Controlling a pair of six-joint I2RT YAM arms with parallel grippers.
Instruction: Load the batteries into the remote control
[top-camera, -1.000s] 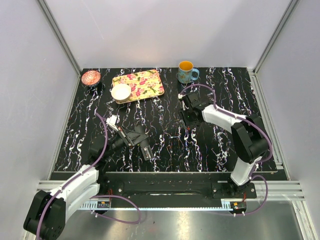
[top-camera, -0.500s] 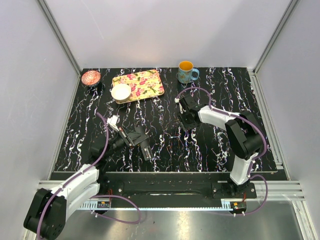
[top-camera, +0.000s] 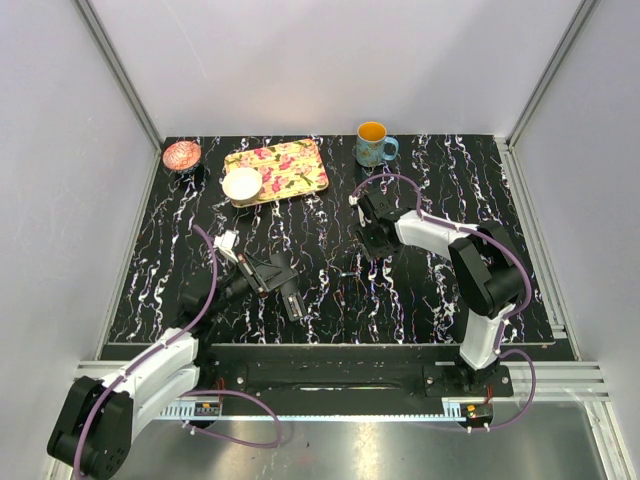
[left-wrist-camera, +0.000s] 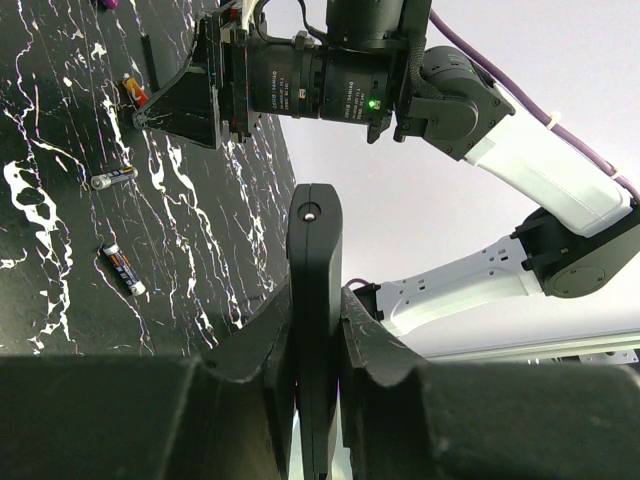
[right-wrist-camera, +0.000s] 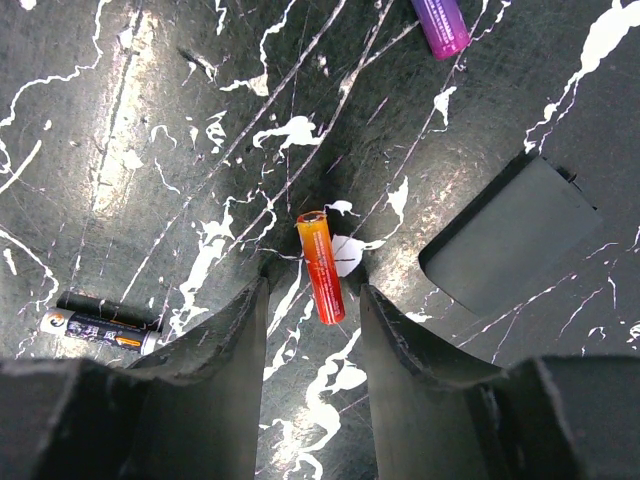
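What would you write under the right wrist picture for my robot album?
Right gripper poised with a finger on each side of an orange battery on the marbled table.

The tabletop (top-camera: 160, 250) is black marble veined white, the tray (top-camera: 290, 165) yellow with pink flowers, the mug (top-camera: 372, 150) teal with an orange inside, one battery (right-wrist-camera: 321, 268) orange-red, a second battery (right-wrist-camera: 440, 25) purple, the remote control (left-wrist-camera: 314, 300) black.

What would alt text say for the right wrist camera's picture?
An orange-red battery lies on the black marbled table in the gap of the open right gripper, apparently touching neither finger. A purple battery, a black battery and a flat black piece lie nearby.
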